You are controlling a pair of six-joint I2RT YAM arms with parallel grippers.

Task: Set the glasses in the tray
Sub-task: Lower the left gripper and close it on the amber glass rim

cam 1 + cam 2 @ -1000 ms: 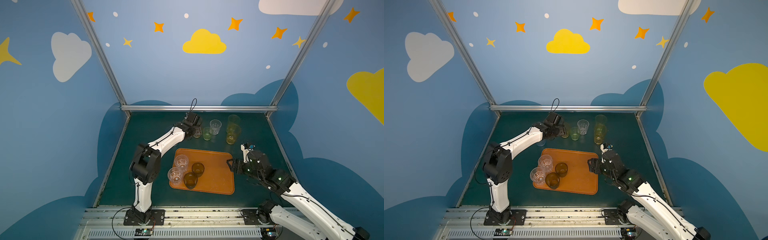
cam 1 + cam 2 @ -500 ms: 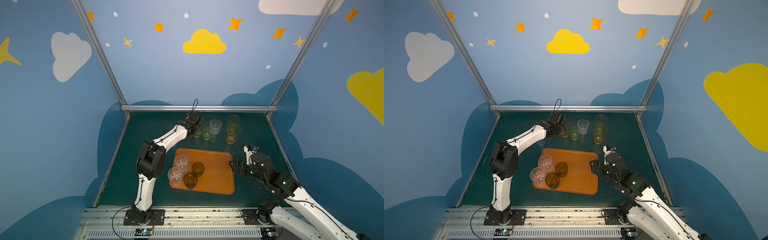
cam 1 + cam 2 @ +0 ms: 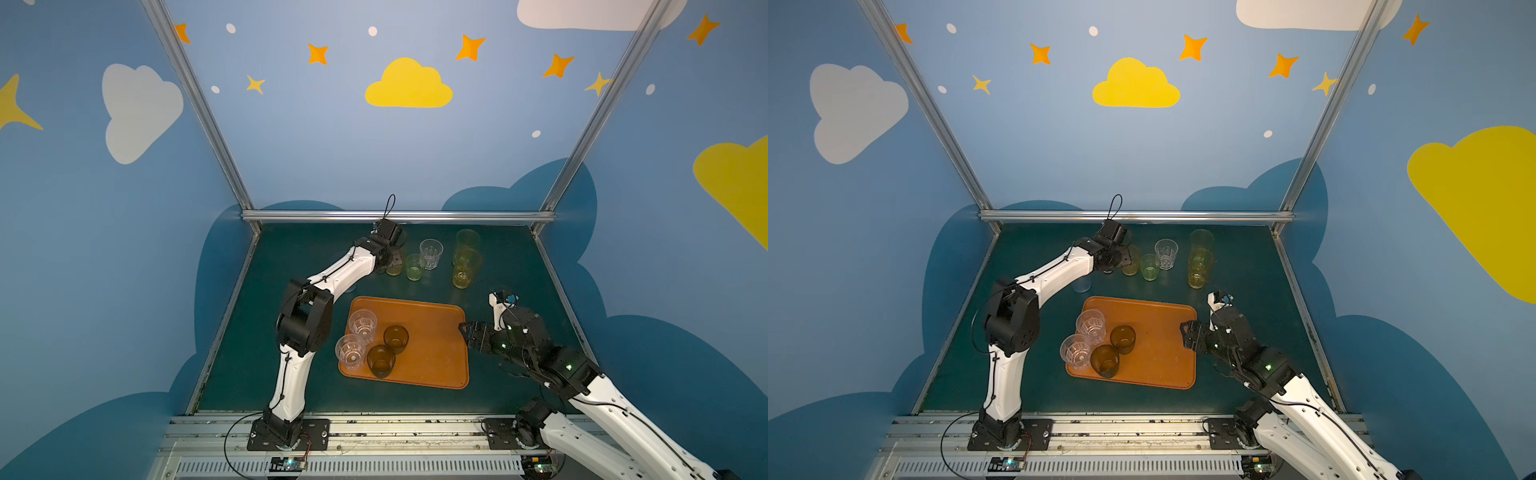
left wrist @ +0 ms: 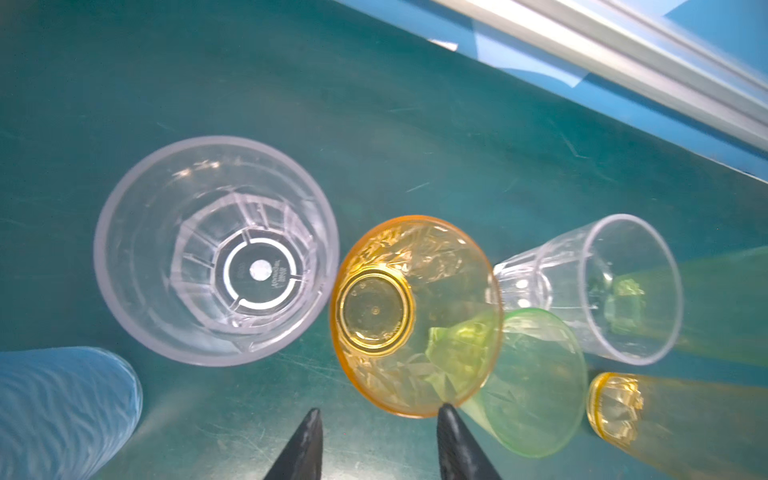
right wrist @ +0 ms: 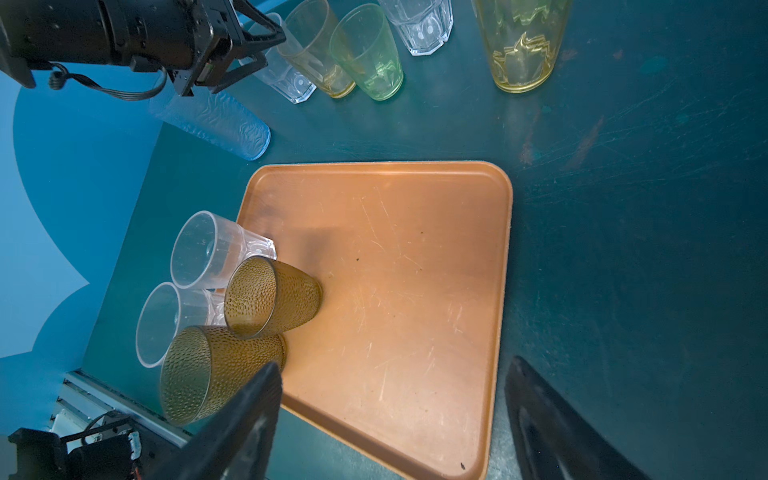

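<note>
The left arm (image 3: 332, 274) has swung its elbow in toward the tray (image 3: 432, 353), and the left hand (image 4: 379, 413) has narrowed to about half open. One fingertip (image 4: 451, 424) meets the rim of the amber glass (image 4: 415, 316) at the back of the desk (image 3: 291, 257), with nothing between the fingers. The right hand (image 5: 394, 362) stays wide and empty over the tray's right edge. Four glasses (image 3: 363, 324) crowd the tray's left end; its right half lies bare.
</note>
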